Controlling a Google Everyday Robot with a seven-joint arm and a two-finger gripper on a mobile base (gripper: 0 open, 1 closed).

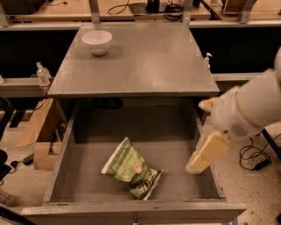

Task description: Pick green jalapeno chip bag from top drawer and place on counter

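The green jalapeno chip bag (131,168) lies flat and crinkled on the bottom of the open top drawer (88,151), slightly left of centre and near the front wall. The grey counter (149,61) stretches above the drawer. My gripper (205,154) hangs on the white arm over the drawer's right side, to the right of the bag and apart from it. It holds nothing that I can see.
A white bowl (97,41) stands on the counter's far left corner. A cardboard box (37,134) sits on the floor left of the cabinet. Cables (252,158) lie on the floor at right. Tan wooden benches (127,9) with cables run behind.
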